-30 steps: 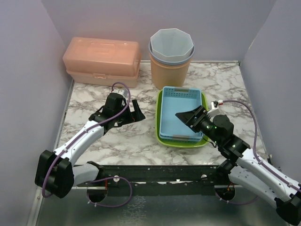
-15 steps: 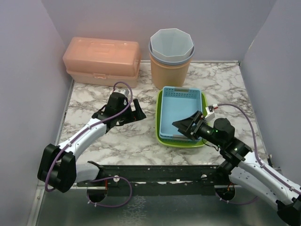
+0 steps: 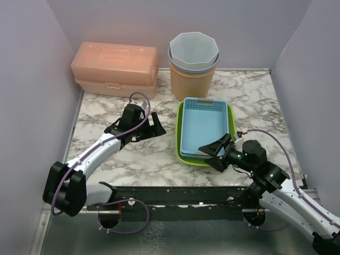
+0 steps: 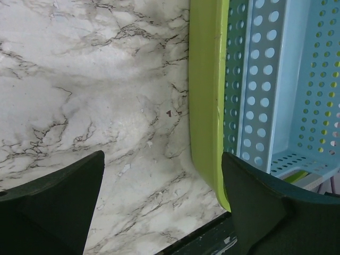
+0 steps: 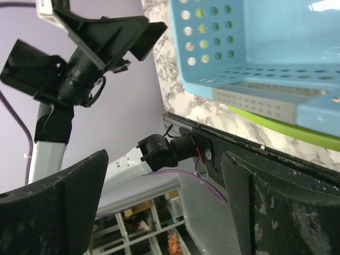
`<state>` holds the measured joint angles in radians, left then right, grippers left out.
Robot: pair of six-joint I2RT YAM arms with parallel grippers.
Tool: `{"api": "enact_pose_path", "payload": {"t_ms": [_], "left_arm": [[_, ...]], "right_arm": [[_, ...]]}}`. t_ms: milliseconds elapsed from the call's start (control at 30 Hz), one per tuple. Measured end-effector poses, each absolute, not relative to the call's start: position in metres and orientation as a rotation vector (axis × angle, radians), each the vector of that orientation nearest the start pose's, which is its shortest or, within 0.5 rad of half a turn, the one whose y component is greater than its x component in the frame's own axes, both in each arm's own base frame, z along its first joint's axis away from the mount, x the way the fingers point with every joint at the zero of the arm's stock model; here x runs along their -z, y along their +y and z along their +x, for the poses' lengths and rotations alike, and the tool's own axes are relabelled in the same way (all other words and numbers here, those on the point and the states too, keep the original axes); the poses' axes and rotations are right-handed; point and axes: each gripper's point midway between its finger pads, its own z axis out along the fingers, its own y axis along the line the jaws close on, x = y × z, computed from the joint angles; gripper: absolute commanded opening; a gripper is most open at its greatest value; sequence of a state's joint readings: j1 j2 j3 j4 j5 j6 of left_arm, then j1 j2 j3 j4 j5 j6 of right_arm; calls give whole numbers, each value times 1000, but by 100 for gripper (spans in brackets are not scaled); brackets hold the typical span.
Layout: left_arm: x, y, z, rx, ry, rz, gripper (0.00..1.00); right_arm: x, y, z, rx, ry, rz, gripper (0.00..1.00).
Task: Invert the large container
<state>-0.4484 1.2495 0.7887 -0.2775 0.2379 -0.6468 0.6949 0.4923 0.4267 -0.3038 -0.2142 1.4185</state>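
A lime-green tray [image 3: 180, 139] lies on the marble table with a light-blue perforated basket [image 3: 204, 125] nested in it. My left gripper [image 3: 158, 126] is open, low over the table just left of the tray; in the left wrist view [image 4: 162, 202] its right finger [image 4: 276, 212] is next to the green rim [image 4: 204, 79]. My right gripper [image 3: 215, 154] is open and empty at the tray's near edge. The right wrist view [image 5: 164, 202] shows the basket [image 5: 255, 48] and a strip of the green tray [image 5: 276, 125] above the jaws.
A salmon lidded storage box [image 3: 116, 69] stands at the back left. An orange bin with a grey bin nested inside [image 3: 192, 61] stands at the back centre. Purple walls close in the left, right and back. The black front rail [image 3: 175, 194] runs along the near table edge.
My right gripper has drawn back and down from over the basket to the tray's near edge. My left gripper has edged slightly right, toward the tray.
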Motion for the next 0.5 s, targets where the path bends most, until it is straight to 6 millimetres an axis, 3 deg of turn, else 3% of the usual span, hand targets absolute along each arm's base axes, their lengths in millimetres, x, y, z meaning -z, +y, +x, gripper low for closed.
{"api": "enact_pose_path", "payload": {"t_ms": [67,200,333,433,500], "left_arm": [[-124,-207,273,816,2431,-105,91],[-125,-211,270,836,2435,-89,91],[-126,-214,268,860,2438,-75,91],[-128,-216,267,869,2437,-68,92],[-128,-216,267,871,2438,-66,92]], "right_arm": [[-184,219,146,-1476,2212,720,91],[-160,206,157,-1380,2192,926,68],[-130,184,176,-1283,2063,1161,70],[-127,177,190,-1302,1944,1247,57],[-126,175,197,-1289,1903,1284,56]]}}
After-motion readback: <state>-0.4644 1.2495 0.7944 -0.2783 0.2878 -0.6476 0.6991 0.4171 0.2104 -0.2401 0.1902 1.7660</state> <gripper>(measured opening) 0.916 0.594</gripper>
